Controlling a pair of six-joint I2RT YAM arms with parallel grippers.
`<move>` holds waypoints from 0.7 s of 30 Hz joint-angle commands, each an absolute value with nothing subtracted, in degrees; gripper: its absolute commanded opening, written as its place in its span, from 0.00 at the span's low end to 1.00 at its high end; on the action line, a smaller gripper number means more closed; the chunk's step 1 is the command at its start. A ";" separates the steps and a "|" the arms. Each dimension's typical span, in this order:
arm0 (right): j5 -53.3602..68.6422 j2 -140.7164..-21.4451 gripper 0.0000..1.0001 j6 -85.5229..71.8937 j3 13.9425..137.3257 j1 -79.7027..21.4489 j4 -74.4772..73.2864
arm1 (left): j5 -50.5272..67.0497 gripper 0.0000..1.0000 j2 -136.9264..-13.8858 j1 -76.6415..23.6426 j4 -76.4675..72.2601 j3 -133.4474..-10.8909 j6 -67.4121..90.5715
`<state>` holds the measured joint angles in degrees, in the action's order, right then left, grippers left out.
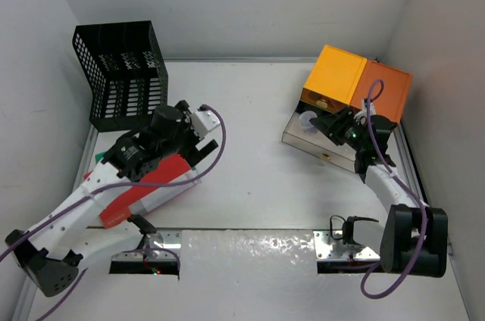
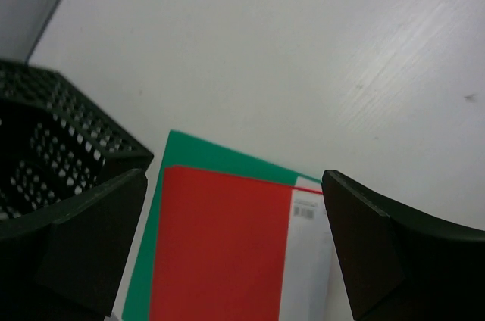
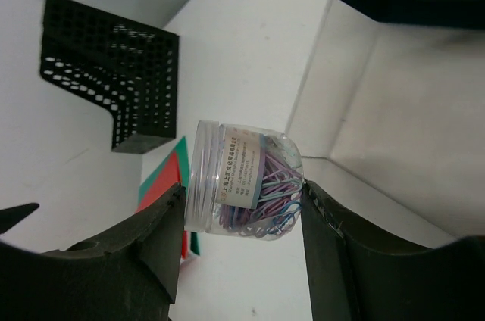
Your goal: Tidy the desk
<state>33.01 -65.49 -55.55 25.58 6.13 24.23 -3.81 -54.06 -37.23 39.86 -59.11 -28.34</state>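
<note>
White walls close in on three sides of the desk (image 1: pixel 265 185), a flat white top with metal rails that fills the whole floor of the enclosure, both arms mounted at its near edge. At the back left corner stands a black mesh rack (image 1: pixel 125 71), and at the back right sit two orange drawer boxes (image 1: pixel 356 79) side by side, with a drawer (image 1: pixel 297 138) pulled out toward the middle. On the left side of the desk, near the rack, a red folder (image 2: pixel 220 253) lies flat on top of a green folder (image 2: pixel 189 153), a white label strip along its edge. The left gripper (image 2: pixel 231 245) hangs well above that stack with its jaws spread as wide as they go and nothing between them. Over the pulled-out drawer, the right gripper (image 3: pixel 242 192) is about half closed, pinching a clear jar of coloured paper clips (image 3: pixel 242 177), which is held upright between the fingers.
</note>
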 commanded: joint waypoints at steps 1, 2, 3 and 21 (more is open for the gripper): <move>32.97 -66.35 0.00 -51.07 26.45 7.47 21.19 | -0.27 1.00 -56.07 -29.72 35.60 -58.10 -29.44; 32.35 -67.05 0.00 -50.02 26.72 7.56 20.57 | 1.39 1.00 -57.47 -26.75 35.16 -57.75 -30.05; 31.73 -67.84 0.00 -50.01 26.81 7.73 20.83 | 1.67 1.00 -58.09 -25.59 34.63 -56.79 -30.23; 25.84 -88.33 0.00 -51.85 29.89 7.56 31.80 | 5.18 0.99 -59.50 -23.55 27.95 -48.43 -30.59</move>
<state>26.44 -87.64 -50.54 28.47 8.05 25.08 3.81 -60.16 -23.90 31.24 -49.01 -30.00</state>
